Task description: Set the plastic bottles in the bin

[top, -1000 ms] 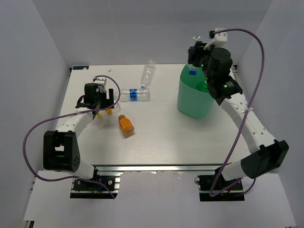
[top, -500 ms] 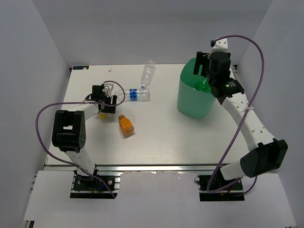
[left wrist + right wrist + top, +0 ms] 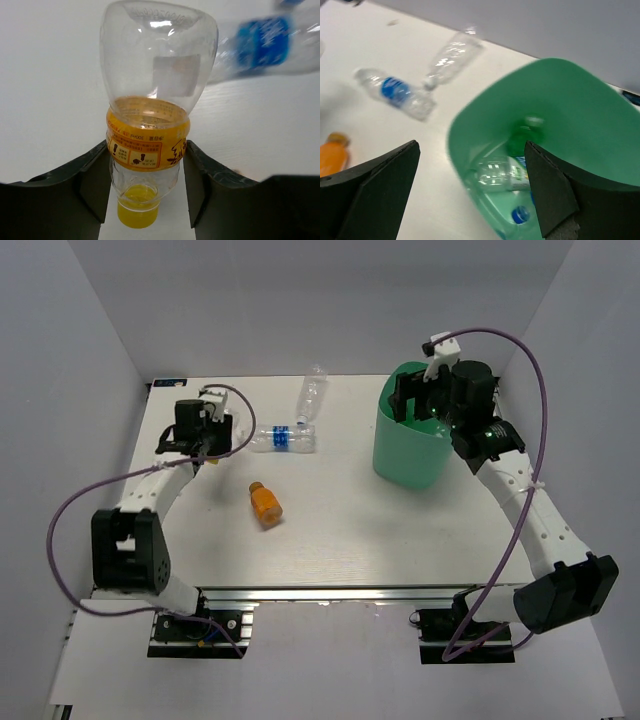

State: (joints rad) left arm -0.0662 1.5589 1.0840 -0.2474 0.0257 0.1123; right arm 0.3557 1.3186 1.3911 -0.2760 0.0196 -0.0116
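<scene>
My left gripper (image 3: 146, 150) is shut on a clear yellow-capped bottle (image 3: 150, 80), its fingers (image 3: 95, 175) pressing the yellow label from both sides. It works at the table's far left (image 3: 203, 428). My right gripper (image 3: 415, 400) stands open over the mint-green bin (image 3: 408, 455), jaws wide apart with nothing between them (image 3: 470, 147). Inside the bin (image 3: 570, 110) lie a green bottle (image 3: 522, 140) and a clear labelled one (image 3: 502, 175). A blue-labelled bottle (image 3: 283, 439), a clear bottle (image 3: 312, 395) and an orange bottle (image 3: 265, 505) lie on the table.
The white table (image 3: 350, 540) is boxed in by white walls at the left, back and right. The blue-labelled bottle (image 3: 265, 42) lies just beyond the held bottle. Purple cables loop off both arms.
The right gripper opened over the bin and the clear blue-capped bottle dropped in. The left gripper closed on the yellow-capped bottle and shifted a little toward the back.
</scene>
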